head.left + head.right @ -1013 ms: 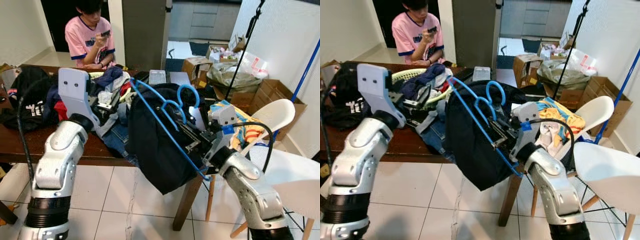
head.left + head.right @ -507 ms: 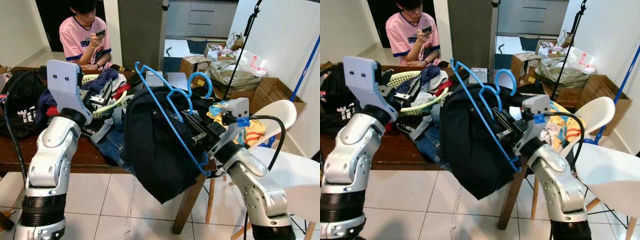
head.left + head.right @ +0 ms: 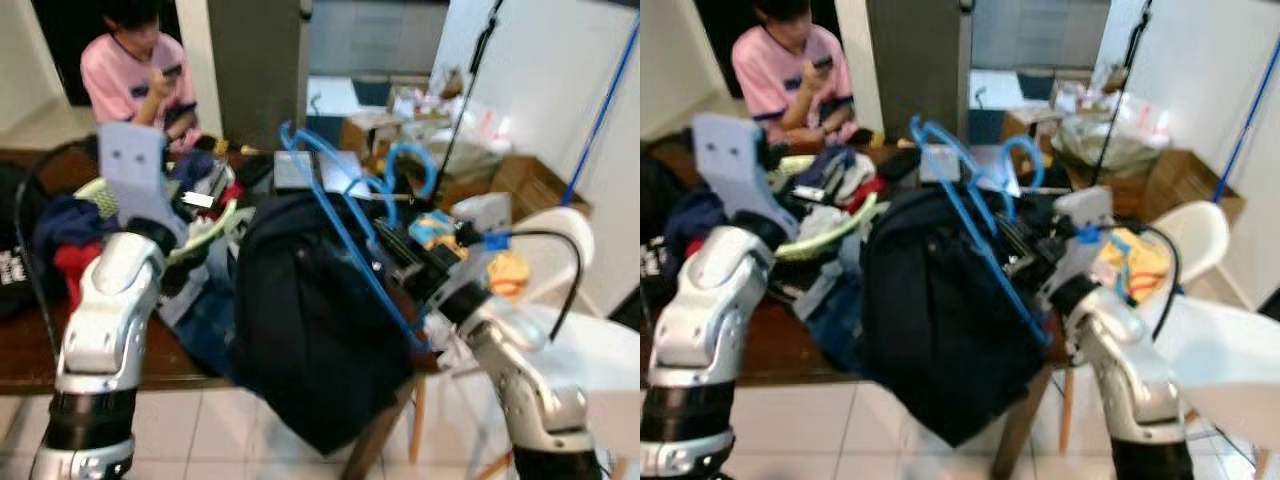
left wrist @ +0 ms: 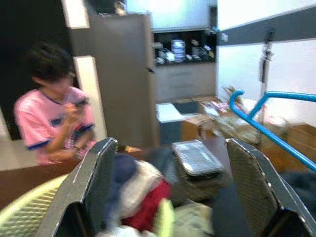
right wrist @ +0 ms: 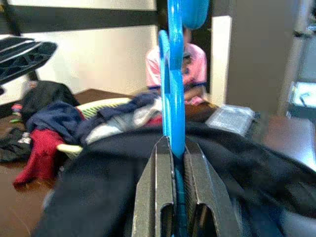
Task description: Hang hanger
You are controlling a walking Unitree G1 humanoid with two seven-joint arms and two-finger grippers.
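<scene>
Right tool (image 5: pixel 174 197) pinches the blue plastic hanger (image 3: pixel 345 215), its dark navy garment (image 3: pixel 305 335) draped over the wooden table (image 3: pixel 25 345) edge.
Head views are blurred now, sharper before. Left wrist view shows the left tool (image 4: pixel 173 197) spread wide before the green laundry basket (image 4: pixel 29 205); hanger hook (image 5: pixel 195 10) cut off.

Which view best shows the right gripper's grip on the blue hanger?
The right wrist view: the right gripper is shut on the blue hanger, fingers pressed either side. Both eye views are blurred, showing the hanger's whole frame with a dark garment. The left wrist view catches two blue bars.
</scene>
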